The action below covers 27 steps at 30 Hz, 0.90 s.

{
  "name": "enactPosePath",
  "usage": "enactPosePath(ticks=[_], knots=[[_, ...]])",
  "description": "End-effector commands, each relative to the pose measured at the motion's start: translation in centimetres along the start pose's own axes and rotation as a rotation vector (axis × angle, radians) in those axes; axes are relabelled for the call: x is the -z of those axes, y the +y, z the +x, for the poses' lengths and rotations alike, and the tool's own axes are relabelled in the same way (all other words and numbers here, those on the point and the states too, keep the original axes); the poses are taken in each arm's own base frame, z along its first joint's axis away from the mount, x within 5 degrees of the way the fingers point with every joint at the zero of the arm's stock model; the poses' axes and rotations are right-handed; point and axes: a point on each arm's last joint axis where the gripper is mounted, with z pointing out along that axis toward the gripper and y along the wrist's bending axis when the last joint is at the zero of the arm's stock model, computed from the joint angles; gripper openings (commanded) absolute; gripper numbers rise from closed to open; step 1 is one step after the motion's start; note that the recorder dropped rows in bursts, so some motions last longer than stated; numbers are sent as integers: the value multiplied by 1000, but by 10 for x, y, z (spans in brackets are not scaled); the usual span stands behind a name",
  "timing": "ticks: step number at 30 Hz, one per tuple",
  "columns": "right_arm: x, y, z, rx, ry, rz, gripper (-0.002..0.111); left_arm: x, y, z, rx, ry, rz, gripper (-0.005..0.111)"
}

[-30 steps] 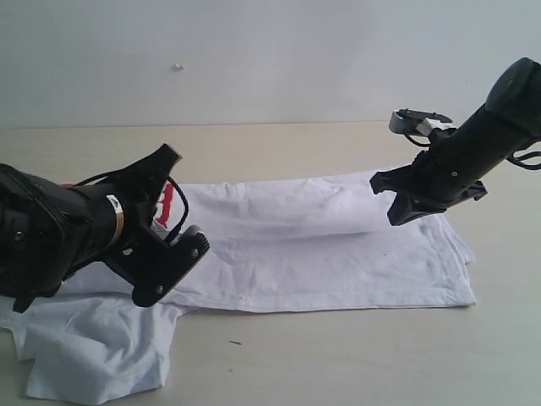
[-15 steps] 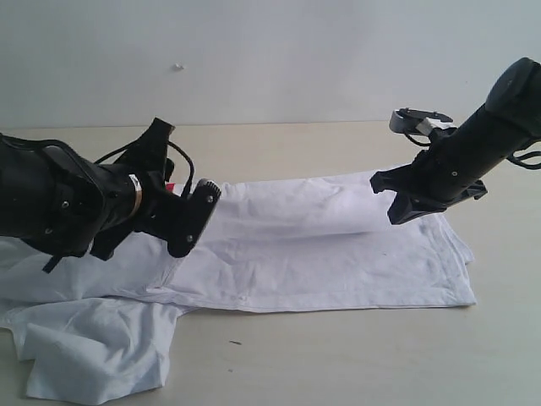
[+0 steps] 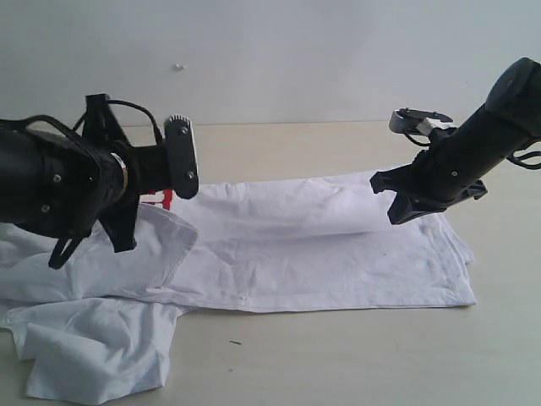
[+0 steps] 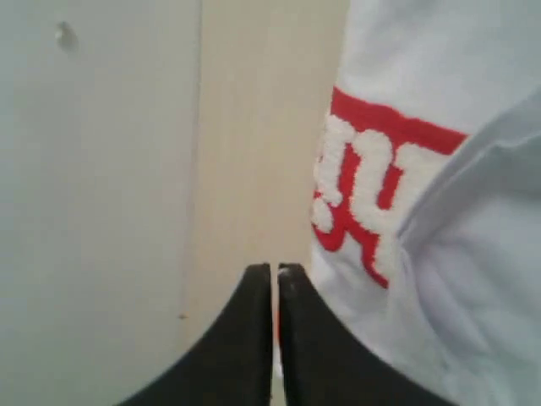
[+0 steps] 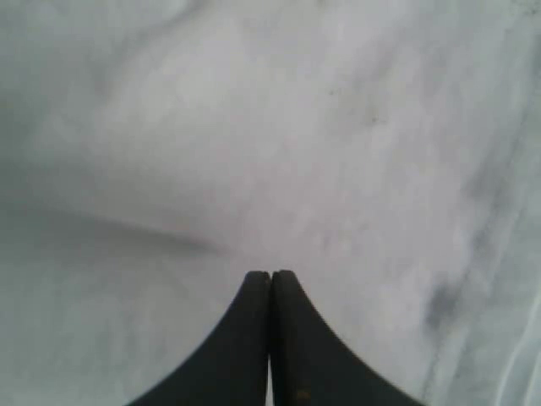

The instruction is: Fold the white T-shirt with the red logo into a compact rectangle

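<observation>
Seemingly the lengthwise folds are in hand: the shirt [image 3: 338, 254] lies on the table [image 3: 338, 355] as a long band, and its far side seems turned over toward the middle; the left end is rumpled, with a sleeve [image 3: 84, 355] spilling toward the near edge. Its long axis runs across the exterior view, left to right; the logo [image 4: 363, 194] end points left and the hem right. The left gripper [image 4: 275, 275] hangs above the logo end, jaws together, no cloth seen between them; the right gripper [image 5: 270, 277] sits low over the right part, jaws together too, and whether it pinches cloth I cannot tell. Next, I judge, the loose sleeve needs taking by its edge and laying inward, flat; only then can the band be folded end to end.
</observation>
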Motion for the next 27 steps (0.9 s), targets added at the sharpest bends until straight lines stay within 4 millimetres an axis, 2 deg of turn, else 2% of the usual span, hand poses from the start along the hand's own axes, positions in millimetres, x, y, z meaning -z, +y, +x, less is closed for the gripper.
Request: enactPosePath(ticks=[1,4,5,10,11,14,16,19,21,27], knots=[[2,2,-1,13,-2,-8,0,17,1,6,333,-15,220,0],[2,2,-1,13,2,-10,0,14,-14,16,397,19,473,0],[2,2,-1,13,6,-13,0,7,-19,24,409,32,561,0],[2,2,-1,8,4,-16,0,-18,-8,46,595,48,521,0],[2,2,-1,8,2,-15,0,-22,-9,49,602,57,522,0],[2,2,-2,11,-7,-10,0,-49,-23,65,621,131,553,0],[2,2,-1,11,-5,-11,0,-59,-15,66,687,129,527,0],[2,2,-1,11,-3,-12,0,-66,3,58,768,21,448,0],[2,2,-2,11,-7,-10,0,-70,8,53,783,-41,415,0],[2,2,-2,13,-6,-9,0,-87,29,43,824,-80,365,0]])
